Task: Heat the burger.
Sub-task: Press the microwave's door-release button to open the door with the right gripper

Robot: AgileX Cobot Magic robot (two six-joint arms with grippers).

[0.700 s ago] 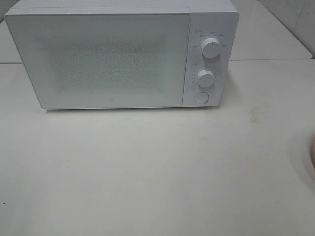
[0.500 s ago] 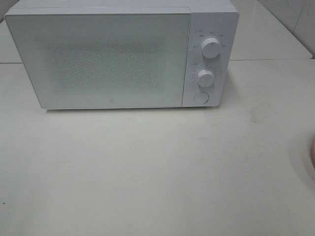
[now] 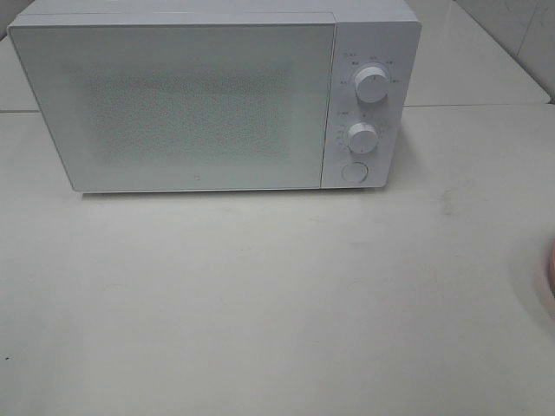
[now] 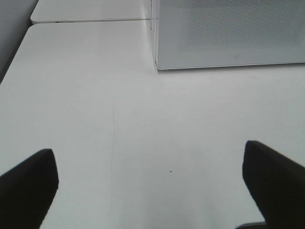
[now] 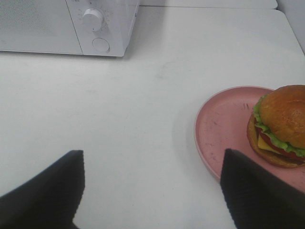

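In the right wrist view the burger (image 5: 281, 125) has a glossy brown bun, green lettuce, yellow cheese and a red tomato slice. It sits upright on a round pink plate (image 5: 220, 125). My right gripper (image 5: 150, 160) is open and empty above the bare table, with the plate just beside one fingertip (image 5: 248, 191). My left gripper (image 4: 148, 152) is also open and empty, some way in front of the white microwave (image 4: 228, 33). The microwave (image 3: 217, 95) has its door shut. Neither gripper shows in the exterior high view, where the burger is out of view.
Two knobs (image 3: 370, 84) and a round button (image 3: 353, 172) sit on the microwave's right panel. Only a sliver of the pink plate (image 3: 551, 269) shows at the right edge. The white table (image 3: 260, 303) extends in front of the microwave, and a table seam runs behind it.
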